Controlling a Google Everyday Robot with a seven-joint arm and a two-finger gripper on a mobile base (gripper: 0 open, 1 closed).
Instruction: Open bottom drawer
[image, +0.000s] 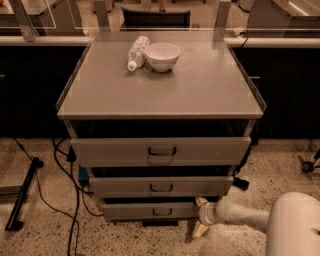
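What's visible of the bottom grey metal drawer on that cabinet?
The bottom grey metal drawer is the lowest, narrowest-looking of three fronts: a plain panel with a small dark loop handle at centre, just above the speckled floor, a dark gap above it. It doesn't look pulled out. The white gripper is at its right end as seen; contact can't be confirmed.
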